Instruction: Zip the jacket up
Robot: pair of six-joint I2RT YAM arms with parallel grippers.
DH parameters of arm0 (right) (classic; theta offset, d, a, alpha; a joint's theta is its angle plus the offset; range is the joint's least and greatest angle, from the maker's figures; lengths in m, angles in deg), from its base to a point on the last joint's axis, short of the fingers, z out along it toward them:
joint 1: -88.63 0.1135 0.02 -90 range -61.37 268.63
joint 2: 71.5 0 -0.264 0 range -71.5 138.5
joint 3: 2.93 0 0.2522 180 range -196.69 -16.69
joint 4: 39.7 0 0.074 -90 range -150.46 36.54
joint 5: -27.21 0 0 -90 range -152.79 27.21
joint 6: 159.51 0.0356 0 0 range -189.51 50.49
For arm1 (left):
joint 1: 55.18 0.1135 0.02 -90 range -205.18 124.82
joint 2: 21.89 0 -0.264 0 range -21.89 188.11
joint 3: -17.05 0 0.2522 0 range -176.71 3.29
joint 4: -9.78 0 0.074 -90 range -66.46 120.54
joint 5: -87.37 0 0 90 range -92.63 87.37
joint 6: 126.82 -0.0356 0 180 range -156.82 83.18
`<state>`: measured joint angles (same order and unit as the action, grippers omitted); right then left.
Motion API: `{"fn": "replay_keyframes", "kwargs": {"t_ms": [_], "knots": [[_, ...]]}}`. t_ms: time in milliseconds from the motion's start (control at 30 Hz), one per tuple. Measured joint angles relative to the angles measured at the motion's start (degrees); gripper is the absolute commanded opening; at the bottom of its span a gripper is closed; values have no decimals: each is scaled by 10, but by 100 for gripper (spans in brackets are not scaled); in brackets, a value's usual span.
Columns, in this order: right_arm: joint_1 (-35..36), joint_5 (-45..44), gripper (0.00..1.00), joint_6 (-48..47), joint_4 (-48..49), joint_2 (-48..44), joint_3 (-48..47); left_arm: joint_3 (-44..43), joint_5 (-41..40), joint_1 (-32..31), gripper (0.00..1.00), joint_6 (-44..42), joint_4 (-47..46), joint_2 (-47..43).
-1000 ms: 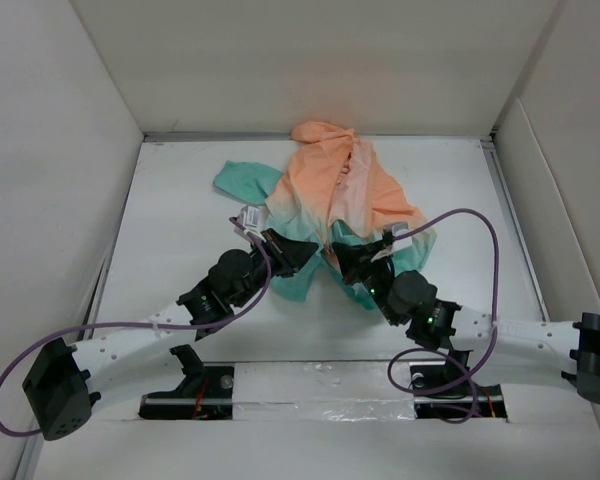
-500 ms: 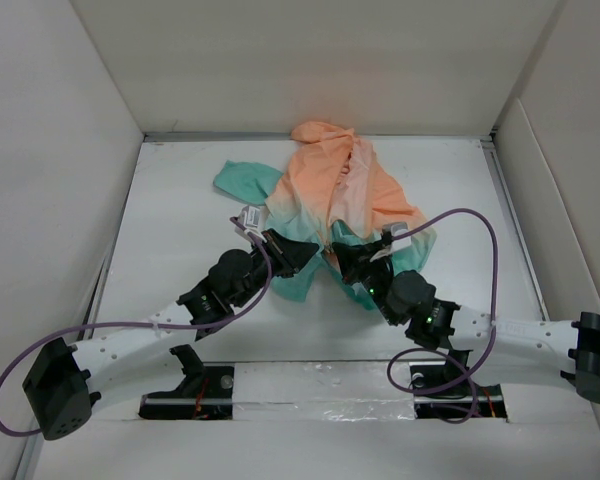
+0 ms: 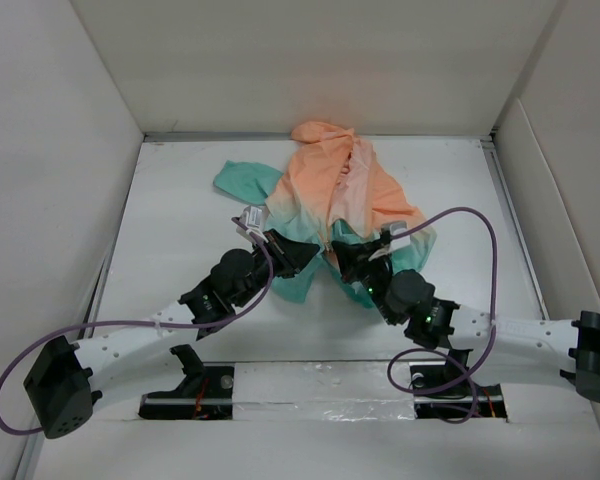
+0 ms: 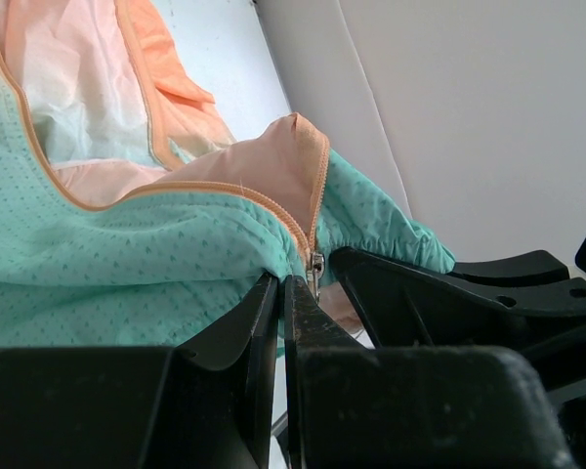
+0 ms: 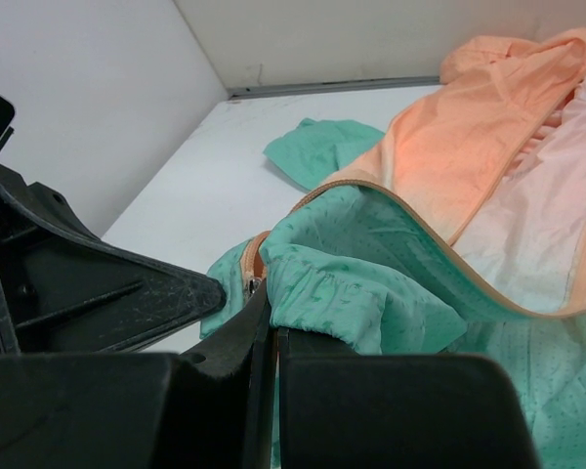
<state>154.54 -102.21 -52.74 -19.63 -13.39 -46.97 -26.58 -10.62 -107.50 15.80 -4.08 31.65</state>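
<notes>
Both arms lean in low from their bases, elbows out, and meet at mid-table (image 3: 180,225), where the jacket (image 3: 325,190) lies with its hood toward the far wall (image 3: 320,70). The left gripper (image 3: 304,253) and right gripper (image 3: 341,258) each pinch its teal hem, jaws pressed together. Only the wrist views show the small metal zipper slider (image 4: 315,266) between them, at the foot of the orange trim (image 4: 225,189).

A white table (image 3: 175,215) is boxed in by a plain white back wall (image 3: 320,60), left wall (image 3: 40,200) and right wall (image 3: 575,170); the light is soft and even
</notes>
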Motion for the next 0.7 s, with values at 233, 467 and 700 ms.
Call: {"fn": "replay_keyframes", "kwargs": {"t_ms": [233,467,700], "knots": [[6,-13,0,-5,-18,14,-18,0,0,0,0,-2,0,0],[6,-22,0,-9,-61,27,-54,-2,0,0,0,-17,13,5],[9,-22,0,-14,-122,33,-92,-12,5,0,0,-29,32,14]]}}
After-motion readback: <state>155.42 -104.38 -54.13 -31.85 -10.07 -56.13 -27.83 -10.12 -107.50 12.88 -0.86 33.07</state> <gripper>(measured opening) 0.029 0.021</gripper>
